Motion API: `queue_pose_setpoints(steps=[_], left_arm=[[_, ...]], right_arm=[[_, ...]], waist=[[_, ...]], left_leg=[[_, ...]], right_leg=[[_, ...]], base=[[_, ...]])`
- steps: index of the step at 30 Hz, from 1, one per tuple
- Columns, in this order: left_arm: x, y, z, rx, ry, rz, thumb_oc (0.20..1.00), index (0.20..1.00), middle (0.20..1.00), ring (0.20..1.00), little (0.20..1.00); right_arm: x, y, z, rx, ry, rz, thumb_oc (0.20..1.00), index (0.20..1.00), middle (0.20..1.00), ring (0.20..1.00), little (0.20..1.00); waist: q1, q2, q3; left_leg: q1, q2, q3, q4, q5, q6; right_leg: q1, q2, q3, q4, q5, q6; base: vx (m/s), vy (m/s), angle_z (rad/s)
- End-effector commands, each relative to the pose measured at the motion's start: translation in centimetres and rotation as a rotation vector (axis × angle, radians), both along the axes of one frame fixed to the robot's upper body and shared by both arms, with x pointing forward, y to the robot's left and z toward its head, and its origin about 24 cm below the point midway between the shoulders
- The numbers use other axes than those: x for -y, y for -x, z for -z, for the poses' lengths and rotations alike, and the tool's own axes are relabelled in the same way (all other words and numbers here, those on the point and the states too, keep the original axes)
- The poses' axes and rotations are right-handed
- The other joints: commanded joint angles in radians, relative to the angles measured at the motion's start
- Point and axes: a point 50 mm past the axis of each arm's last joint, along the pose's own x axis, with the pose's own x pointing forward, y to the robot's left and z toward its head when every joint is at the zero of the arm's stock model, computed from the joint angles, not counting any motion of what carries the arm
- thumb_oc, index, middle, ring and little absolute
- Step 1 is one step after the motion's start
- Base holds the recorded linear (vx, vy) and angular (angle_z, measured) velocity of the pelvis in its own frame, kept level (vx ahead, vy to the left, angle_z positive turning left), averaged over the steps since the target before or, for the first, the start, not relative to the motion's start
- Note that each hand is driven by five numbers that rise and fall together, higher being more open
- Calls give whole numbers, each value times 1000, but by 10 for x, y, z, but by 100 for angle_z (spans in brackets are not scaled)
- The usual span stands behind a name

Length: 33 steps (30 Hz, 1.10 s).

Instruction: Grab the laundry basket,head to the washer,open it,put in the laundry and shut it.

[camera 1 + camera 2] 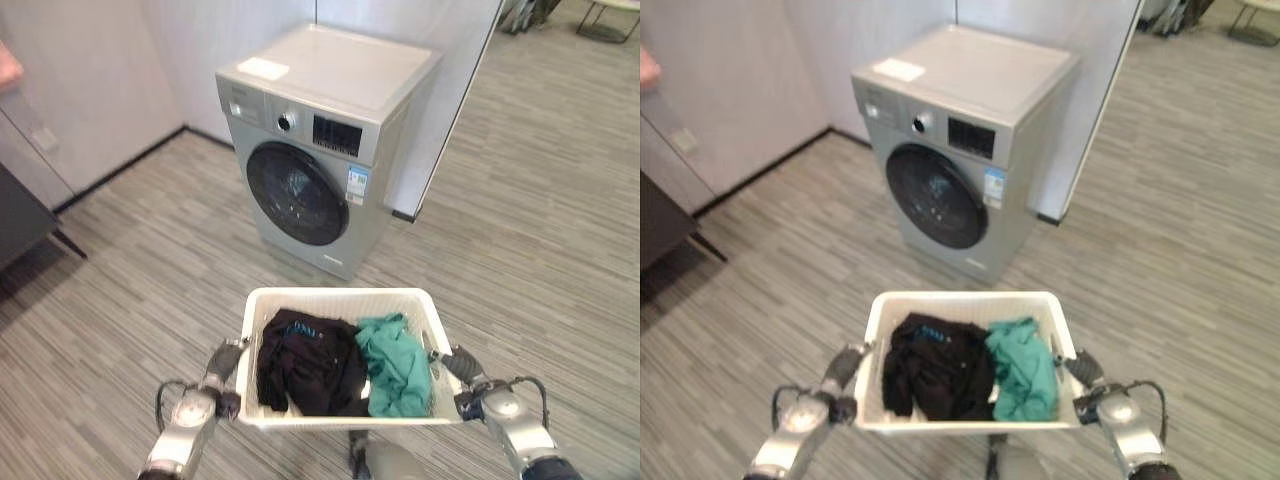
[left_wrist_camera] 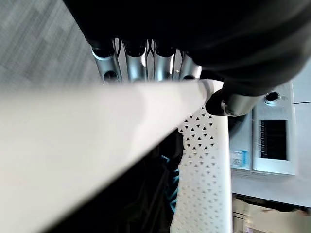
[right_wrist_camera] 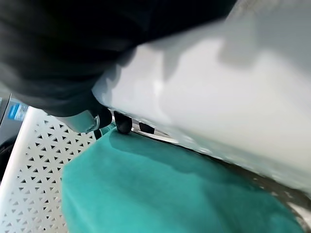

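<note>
A white perforated laundry basket (image 1: pixel 340 294) is held low in front of me, carrying a black garment (image 1: pixel 305 360) and a green garment (image 1: pixel 395 365). My left hand (image 1: pixel 222 362) grips the basket's left rim; in the left wrist view its fingers (image 2: pixel 136 60) go under the rim and the thumb (image 2: pixel 233 102) hooks over it. My right hand (image 1: pixel 458 368) holds the right rim, with its thumb (image 3: pixel 85 121) curled over the edge beside the green garment (image 3: pixel 160 194). The grey front-loading washer (image 1: pixel 330 90) stands ahead, its round dark door (image 1: pixel 297 193) shut.
A white sheet (image 1: pixel 263 68) lies on the washer's top. The washer backs onto a light wall and a partition panel (image 1: pixel 450 100). A dark piece of furniture (image 1: pixel 20 220) juts in at the left. Grey plank floor lies between basket and washer.
</note>
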Motion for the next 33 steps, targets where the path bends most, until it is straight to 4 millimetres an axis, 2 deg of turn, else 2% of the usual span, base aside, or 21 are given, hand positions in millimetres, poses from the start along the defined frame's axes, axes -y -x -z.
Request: queue_pose_setpoints(steps=[1,2,3,4,5,6,9,11,13,15,18,19,20,22,24,26,27,28,29,30,33], left_arm=[[-44,-19,-39,168,-81,-157,200,200,200,200,200],[-44,-20,-41,173,-86,-151,200,200,200,200,200],[-44,-20,-41,173,-86,-151,200,200,200,200,200],[-45,-20,-42,176,-90,-155,200,200,200,200,200],[-47,-20,-43,183,-93,-162,200,200,200,200,200],[-47,-21,-43,183,-93,-162,200,200,200,200,200],[-51,-19,-42,180,-106,-180,200,200,200,200,200],[-53,-18,-41,178,-113,-188,200,200,200,200,200],[-54,-18,-41,178,-114,-193,200,200,200,200,200],[-55,-16,-41,183,-122,-192,200,200,200,200,200],[-54,-11,-39,178,-132,-167,200,200,200,200,200],[-52,-11,-39,175,-150,-141,200,200,200,200,200],[-52,-11,-39,175,-150,-141,200,200,200,200,200],[-56,-10,-39,165,-170,-137,200,200,200,200,200],[-61,-11,-45,169,-206,-127,200,200,200,200,200],[-67,-10,-50,176,-231,-128,200,200,200,200,200],[-68,-9,-53,181,-235,-127,200,200,200,200,200],[-68,-9,-53,180,-235,-128,200,200,200,200,200],[-66,-10,-52,170,-236,-108,200,200,200,200,200],[-65,-10,-51,168,-231,-107,200,200,200,200,200],[-58,-14,-49,167,-219,-90,200,200,200,200,200]], right_arm=[[20,-28,-60,313,-27,57,200,200,200,200,200],[19,-28,-61,322,-30,55,200,200,200,200,200],[19,-28,-61,322,-30,55,200,200,200,200,200],[19,-29,-63,329,-32,48,200,200,200,200,200],[18,-30,-67,343,-29,35,200,200,200,200,200],[18,-30,-67,343,-29,35,200,200,200,200,200],[18,-34,-72,369,-23,24,200,200,200,200,200],[16,-39,-75,388,-23,20,200,200,200,200,200],[15,-40,-76,392,-26,17,200,200,200,200,200],[10,-45,-79,412,-31,8,200,200,200,200,200],[6,-47,-78,412,-40,8,200,200,200,200,200],[2,-45,-75,406,-50,1,200,200,200,200,200],[2,-45,-75,405,-50,1,200,200,200,200,200],[-2,-43,-70,395,-57,9,200,200,200,200,200],[-7,-45,-68,385,-66,7,200,200,200,200,200],[-12,-46,-64,367,-64,-15,200,200,200,200,200],[-13,-46,-64,363,-59,-21,200,200,200,200,200],[-13,-46,-64,362,-59,-22,200,200,200,200,200],[-12,-44,-63,353,-57,-23,200,200,200,200,200],[-10,-41,-62,349,-57,-18,200,200,200,200,200],[0,-32,-57,336,-59,25,200,200,200,200,200]], waist=[[-15,-33,12],[-10,-43,17],[-10,-46,18],[-8,-45,15],[1,-35,7],[-1,-37,6],[22,-14,3],[41,-4,7],[42,-1,9],[60,4,7],[79,10,-16],[83,-3,-20],[83,-6,-22],[84,-17,-29],[83,-1,-27],[97,21,-24],[96,29,-26],[93,28,-25],[80,29,-16],[72,29,-19],[49,14,-23]], left_leg=[[79,111,45,-246,130,-33],[62,141,64,-389,130,-33],[67,138,66,-396,133,-32],[67,144,66,-489,143,-44],[64,148,41,-707,162,-69],[67,145,43,-719,171,-68],[55,121,-55,-934,231,-98],[18,103,-138,-1015,233,-113],[4,96,-170,-1026,231,-122],[-15,87,-195,-1017,239,-133],[-6,71,-205,-950,216,-120],[-22,9,-179,-814,148,-97],[-23,7,-178,-809,139,-97],[-2,-31,-114,-754,73,-56],[24,-43,-59,-749,43,-16],[68,-62,-2,-766,21,16],[83,-70,14,-782,24,28],[84,-73,12,-786,26,28],[125,-107,36,-826,27,49],[134,-124,39,-843,33,52],[167,-158,41,-881,39,32]], right_leg=[[145,-71,9,-104,-95,147],[168,-78,0,-107,-105,148],[170,-81,0,-107,-106,149],[180,-81,2,-109,-117,153],[203,-81,-3,-110,-146,167],[201,-83,-4,-110,-144,167],[235,-70,12,-77,-202,172],[262,-66,39,-53,-244,171],[275,-65,51,-41,-261,171],[315,-87,88,-25,-282,189],[339,-143,126,-18,-276,235],[331,-225,150,10,-212,282],[333,-227,150,9,-216,282],[293,-306,153,79,-101,304],[210,-350,114,201,-8,273],[171,-407,-32,300,5,253],[161,-415,-81,335,0,249],[161,-418,-83,339,-3,249],[157,-373,-129,408,-36,251],[142,-333,-135,413,-49,256],[126,-218,-140,323,-151,249]], base=[[385,-140,5],[296,-61,11],[228,1,15],[291,111,-4],[283,111,-15],[299,145,-12],[284,158,-11],[325,225,-17],[319,299,-26],[375,443,-37],[309,593,-56],[279,667,-70],[253,650,-63],[180,513,-38],[109,600,-48],[109,625,-77],[81,365,-79],[124,449,-72],[119,399,-33],[163,483,12],[107,183,39]])
